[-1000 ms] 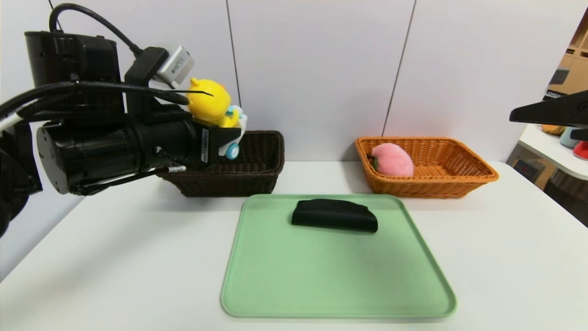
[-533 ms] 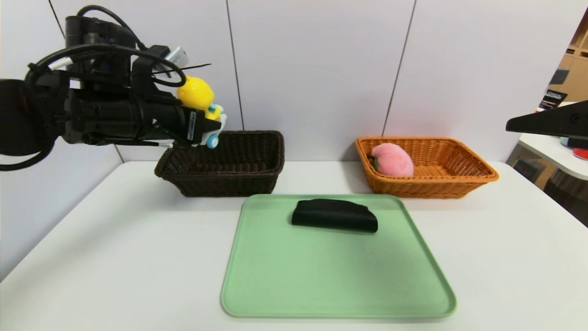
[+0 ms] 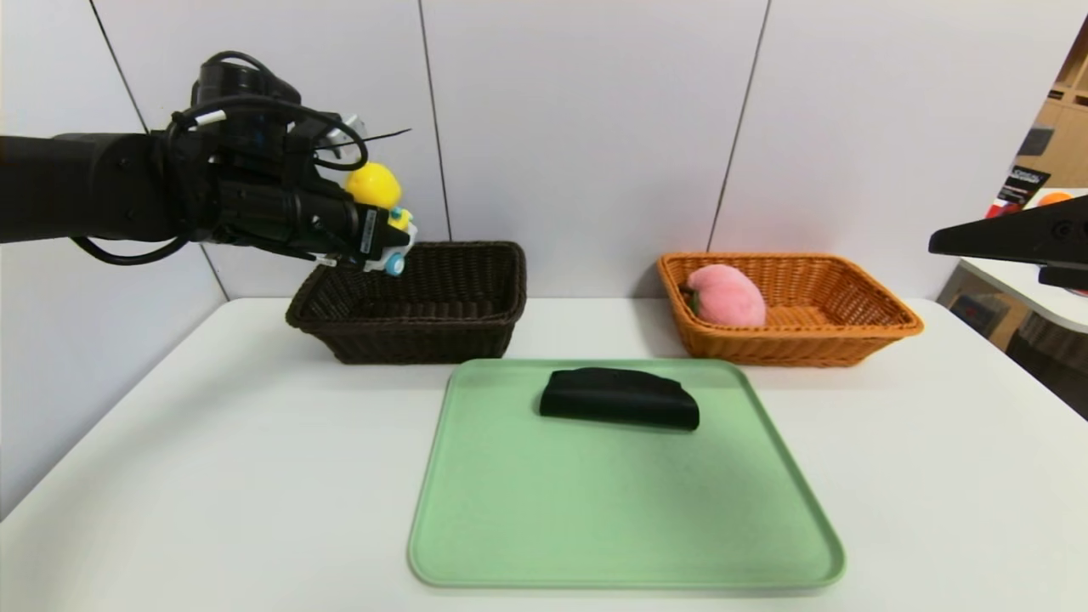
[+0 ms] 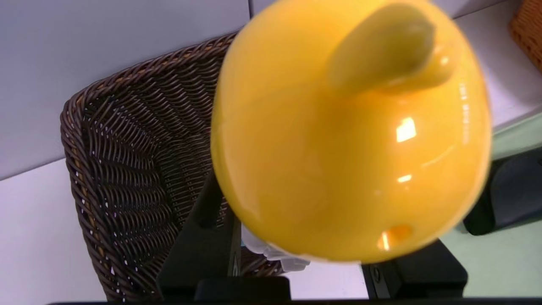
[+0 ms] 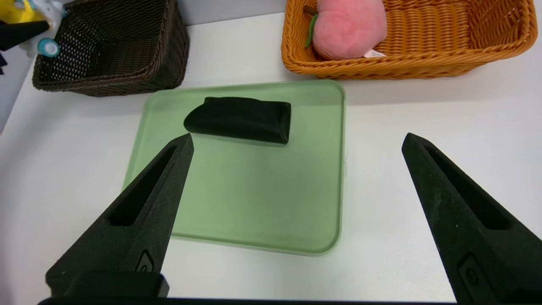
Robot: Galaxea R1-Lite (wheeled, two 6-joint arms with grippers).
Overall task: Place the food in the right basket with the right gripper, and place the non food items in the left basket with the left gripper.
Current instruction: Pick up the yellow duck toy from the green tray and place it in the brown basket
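My left gripper (image 3: pixel 384 240) is shut on the yellow duck toy (image 3: pixel 374 189) with its white car and blue wheel, held in the air above the near-left corner of the dark brown left basket (image 3: pixel 476 331). The duck's head (image 4: pixel 347 131) fills the left wrist view, with the brown basket (image 4: pixel 127 169) below. The black pouch (image 3: pixel 619 397) lies at the back of the green tray (image 3: pixel 620 527). The pink plush peach (image 3: pixel 725 295) lies in the orange right basket (image 3: pixel 850 336). My right gripper (image 5: pixel 296 142) hangs open and empty high at the right, well beyond the tray's right edge.
A white wall stands directly behind both baskets. The white table (image 3: pixel 212 476) spreads around the tray. A side shelf (image 3: pixel 1011 280) with small objects sits at the far right.
My left arm has carried the duck toy away from the camera toward the brown basket, so it now hangs above the basket's left corner. The right gripper barely shifted.
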